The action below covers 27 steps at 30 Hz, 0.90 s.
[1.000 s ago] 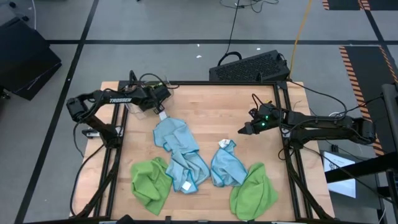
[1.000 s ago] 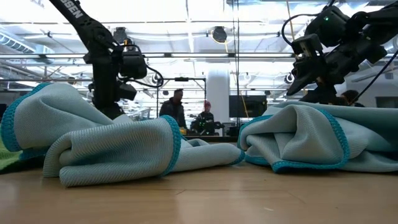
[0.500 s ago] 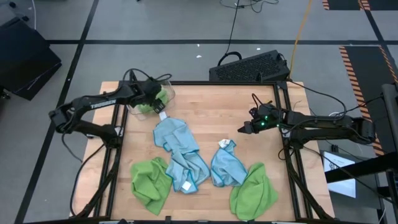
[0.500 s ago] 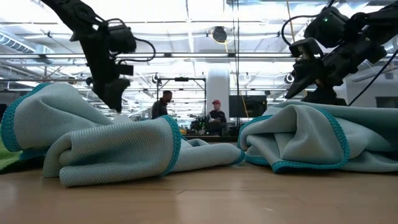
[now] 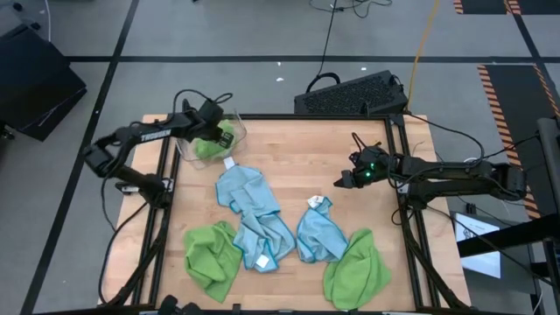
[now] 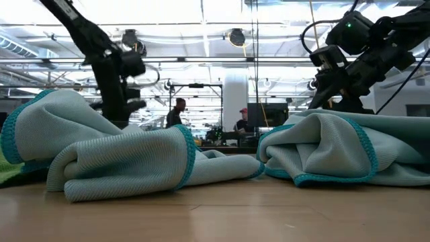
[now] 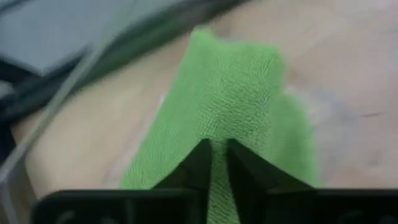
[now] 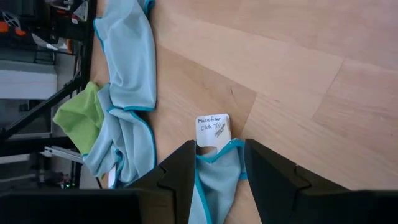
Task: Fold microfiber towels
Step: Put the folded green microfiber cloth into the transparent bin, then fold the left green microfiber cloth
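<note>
My left gripper (image 5: 215,136) (image 7: 219,147) reaches down into the clear plastic bin (image 5: 185,149) at the table's far left corner. It is nearly shut above a lime green towel (image 5: 208,146) (image 7: 239,81) that lies in the bin. Two light blue towels (image 5: 249,206) (image 5: 320,233) and two green ones (image 5: 213,256) (image 5: 357,268) lie crumpled on the table's near half. My right gripper (image 5: 341,182) (image 8: 217,145) hangs open above bare wood. It sits just right of the right-hand blue towel's white tag (image 8: 213,130) and touches nothing. My left gripper holds no fold of the green towel (image 7: 219,134) between its two fingers. The fingers slant down from above. The cloth lies below the fingertips and spreads out on the bin's floor.
A black case (image 5: 352,93) lies beyond the table's far edge. Dark frame rails (image 5: 404,188) run along the table's left and right sides. Bare wood shows across the far middle (image 5: 293,149) of the table.
My left arm has shifted over the table's far left corner, and its wrist has rolled. The gripper has stayed over the bin. The green towel inside the bin, hidden under the arm before, now shows.
</note>
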Each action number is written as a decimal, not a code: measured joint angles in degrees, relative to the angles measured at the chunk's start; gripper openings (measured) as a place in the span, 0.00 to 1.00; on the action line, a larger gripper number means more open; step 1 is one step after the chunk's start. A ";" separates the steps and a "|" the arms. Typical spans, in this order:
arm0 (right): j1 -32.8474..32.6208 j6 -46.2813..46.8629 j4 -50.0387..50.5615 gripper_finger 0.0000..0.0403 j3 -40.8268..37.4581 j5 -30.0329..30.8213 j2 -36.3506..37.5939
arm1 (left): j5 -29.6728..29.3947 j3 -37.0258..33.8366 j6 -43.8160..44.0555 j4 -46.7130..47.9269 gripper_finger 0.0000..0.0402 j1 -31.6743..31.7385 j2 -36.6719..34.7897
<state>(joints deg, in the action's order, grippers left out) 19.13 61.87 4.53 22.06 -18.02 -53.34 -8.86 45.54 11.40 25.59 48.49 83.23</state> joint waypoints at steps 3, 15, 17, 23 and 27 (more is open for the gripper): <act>-0.06 0.70 0.01 0.32 0.00 -0.02 0.00 | 1.75 0.00 0.85 -0.99 0.02 1.20 2.84; -0.08 1.11 0.01 0.32 0.00 1.65 0.00 | 13.55 0.04 2.33 0.84 0.10 2.14 2.58; -0.08 1.06 0.03 0.32 0.00 1.66 0.00 | 13.59 0.04 2.71 2.11 0.10 2.15 -0.29; -0.08 0.20 0.01 0.32 0.00 1.39 0.02 | 13.57 0.04 6.43 7.62 0.10 1.86 -11.46; -0.08 -1.86 0.04 0.32 0.00 0.22 0.05 | 14.31 0.04 10.18 12.78 0.10 -0.78 -20.70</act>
<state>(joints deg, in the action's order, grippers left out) 19.05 60.01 4.57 22.06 -17.80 -53.29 5.45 45.58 21.58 38.37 47.70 62.52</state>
